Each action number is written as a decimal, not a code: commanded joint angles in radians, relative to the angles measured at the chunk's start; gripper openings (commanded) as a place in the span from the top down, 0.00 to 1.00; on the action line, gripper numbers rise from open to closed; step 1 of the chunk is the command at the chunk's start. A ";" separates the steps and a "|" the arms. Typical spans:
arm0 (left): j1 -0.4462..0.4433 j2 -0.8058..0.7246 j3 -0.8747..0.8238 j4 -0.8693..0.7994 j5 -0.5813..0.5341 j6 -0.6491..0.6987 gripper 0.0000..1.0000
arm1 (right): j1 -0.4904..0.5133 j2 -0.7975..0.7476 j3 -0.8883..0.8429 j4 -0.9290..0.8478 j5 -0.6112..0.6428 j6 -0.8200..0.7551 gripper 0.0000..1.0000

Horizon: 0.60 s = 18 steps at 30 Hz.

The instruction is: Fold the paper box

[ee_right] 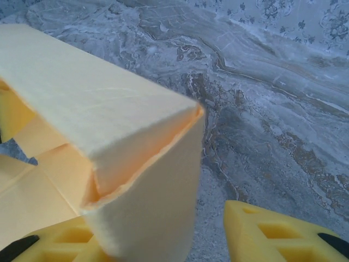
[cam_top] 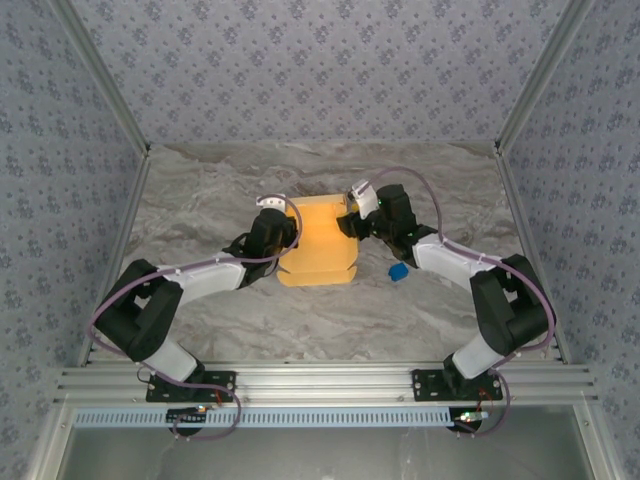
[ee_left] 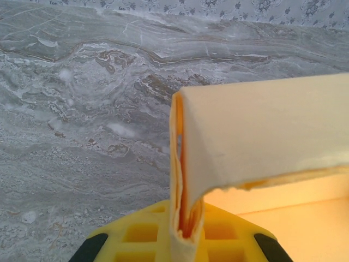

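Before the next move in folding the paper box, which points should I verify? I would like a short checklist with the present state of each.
1. Grip of left pincer on a wall of the paper box: ok, shut on the card.
2. Grip of right pincer on the opposite wall: not ok, jaws apart, gap beside the card.
3. Walls raised at both pincers: ok.
4. Blue object apart from the box: ok.
5. End tabs tucked in: cannot tell.

Bare table [cam_top: 300, 320] free before and behind the box [cam_top: 318, 245], left arm [cam_top: 205, 278] and right arm [cam_top: 450, 258] blocking its sides, blue object [cam_top: 398, 271] near its right
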<state>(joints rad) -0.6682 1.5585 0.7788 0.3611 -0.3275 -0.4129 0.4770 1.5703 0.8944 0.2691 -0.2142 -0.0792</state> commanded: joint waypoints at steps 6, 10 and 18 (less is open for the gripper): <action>-0.015 0.000 0.018 0.006 0.022 -0.006 0.95 | 0.028 0.042 0.035 0.042 0.101 0.019 0.55; -0.017 0.002 0.018 0.007 0.022 -0.009 0.95 | 0.057 0.052 0.053 0.008 0.206 0.018 0.59; -0.017 0.002 0.018 0.002 0.010 -0.009 0.95 | 0.066 0.054 0.063 -0.073 0.278 0.059 0.57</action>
<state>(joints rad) -0.6773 1.5585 0.7788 0.3599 -0.3210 -0.4126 0.5449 1.6138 0.9264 0.2543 -0.0010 -0.0467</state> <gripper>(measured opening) 0.075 0.426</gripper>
